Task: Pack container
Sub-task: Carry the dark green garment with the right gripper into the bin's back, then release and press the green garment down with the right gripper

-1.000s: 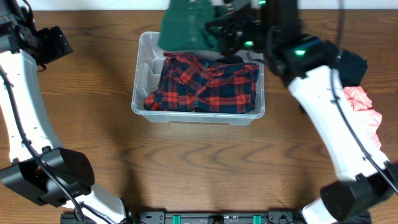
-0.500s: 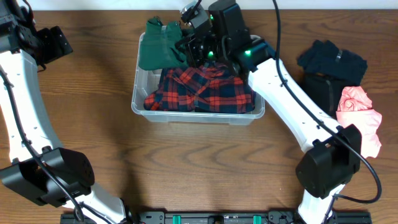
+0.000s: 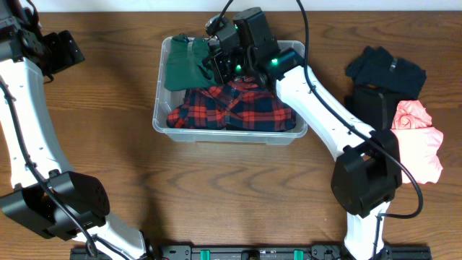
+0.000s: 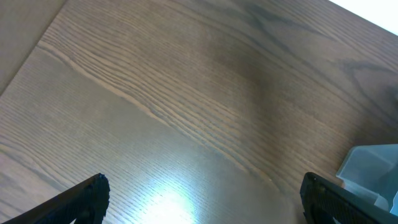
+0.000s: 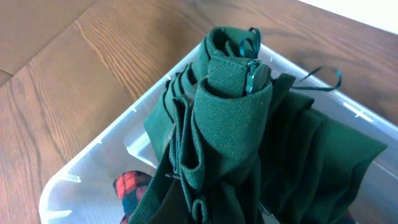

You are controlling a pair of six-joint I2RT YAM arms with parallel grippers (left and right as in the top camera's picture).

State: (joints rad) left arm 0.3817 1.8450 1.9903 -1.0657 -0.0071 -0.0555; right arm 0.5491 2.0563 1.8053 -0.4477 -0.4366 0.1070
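At the 9 o'clock edge of the wooden table [image 3: 231, 195], the left gripper [image 3: 63, 50] is held over bare wood, well apart from everything else. In the left wrist view its fingers [image 4: 84, 196] are seen spread wide with nothing between them, and only a corner of the container [image 4: 367, 171] is caught at 4 o'clock.

The container [image 3: 160, 108], a clear plastic bin, is set toward 12 o'clock of the table's middle. A red and navy plaid shirt [image 3: 231, 108] is laid across most of its floor. A green garment [image 3: 184, 65] is bunched in the bin's 10 o'clock corner, partly over the shirt and against the wall.

The right gripper [image 3: 220, 63] is lowered onto this garment. In the right wrist view its fingers are hidden by cloth, but a gathered fold is drawn up tight toward the camera, so they appear clamped on it.

At 3 o'clock, on the table, a dark navy garment [image 3: 382, 68], a black item [image 3: 372, 105] and a pink garment [image 3: 419, 141] are piled together.
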